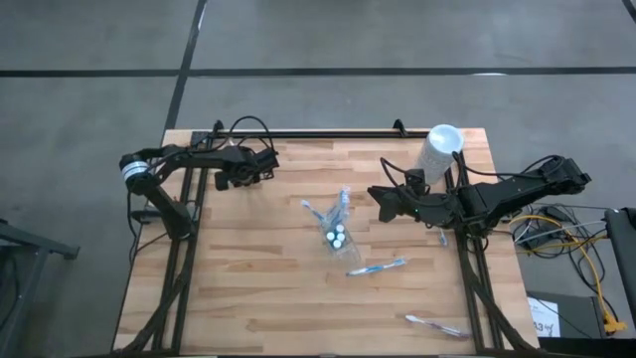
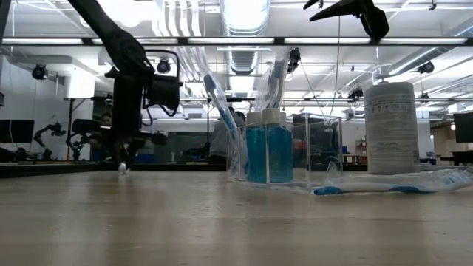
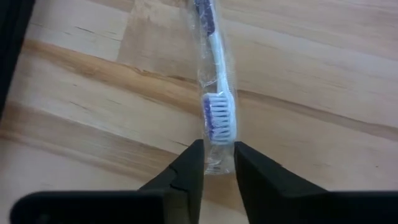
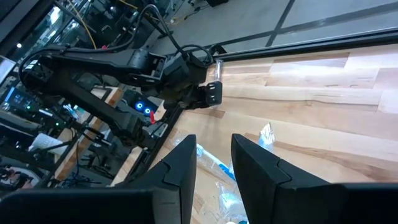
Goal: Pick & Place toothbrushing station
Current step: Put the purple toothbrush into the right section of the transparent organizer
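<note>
From above, the left gripper is down near the table's far left corner, while the right gripper hangs over the right half, its arm reaching in from the right edge. The clear box stands about mid-table with white-capped bottles inside it. One wrapped toothbrush lies just toward the near edge from the box, another toothbrush near the near right corner. A tall white cylinder stands by the far right corner.

At table height, the box stands upright holding blue bottles and brushes; a wrapped brush lies flat beside it, the white cylinder behind. The left arm reaches down to the tabletop at the left; the right gripper hangs high above.

The left wrist view shows the left gripper with narrow jaws closing on the end of a plastic-wrapped toothbrush, which lies along the wood with its bristles near the fingertips.

The right wrist view shows the right gripper partly open and holding nothing, above the box, with the left arm far across the table
</note>
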Available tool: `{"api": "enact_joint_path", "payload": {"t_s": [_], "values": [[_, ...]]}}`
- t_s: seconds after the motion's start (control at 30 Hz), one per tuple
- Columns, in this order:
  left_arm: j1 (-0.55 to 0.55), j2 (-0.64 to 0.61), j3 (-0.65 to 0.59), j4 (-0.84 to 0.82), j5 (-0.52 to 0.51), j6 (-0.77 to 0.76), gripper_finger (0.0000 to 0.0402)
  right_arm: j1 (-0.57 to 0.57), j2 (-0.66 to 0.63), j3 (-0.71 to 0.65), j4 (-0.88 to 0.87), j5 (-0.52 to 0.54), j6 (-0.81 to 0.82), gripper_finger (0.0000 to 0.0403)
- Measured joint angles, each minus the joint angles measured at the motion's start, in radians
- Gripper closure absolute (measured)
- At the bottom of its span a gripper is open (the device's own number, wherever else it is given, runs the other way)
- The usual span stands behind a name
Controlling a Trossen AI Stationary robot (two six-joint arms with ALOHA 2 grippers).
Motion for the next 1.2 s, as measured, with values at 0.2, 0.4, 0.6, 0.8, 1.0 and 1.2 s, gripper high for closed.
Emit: {"api": "enact_joint_path", "payload": {"t_s": [0.2,0.4,0.6,0.8,1.0,1.2], "values": [[0.002,0.000,-0.041,0.063,0.003,0.028,0.0360,0.000,0.000,0.000,0.000,0.000,0.001,0.0305],[0.001,-0.003,-0.068,0.104,0.013,0.028,0.0395,0.000,0.000,0.000,0.000,0.000,0.001,0.0305],[0.002,-0.002,-0.064,0.102,0.020,0.041,0.0396,0.000,0.000,0.000,0.000,0.000,0.000,0.0305],[0.002,-0.013,-0.039,0.102,0.055,0.093,0.0398,0.000,0.000,0.000,0.000,0.000,0.002,0.0305],[0.001,-0.060,-0.022,0.102,0.045,0.141,0.0399,0.000,0.000,0.000,0.000,0.000,0.000,0.0305],[0.001,-0.132,-0.020,0.105,0.037,0.189,0.0399,0.000,0.000,0.000,0.000,0.000,0.002,0.0305]]}}
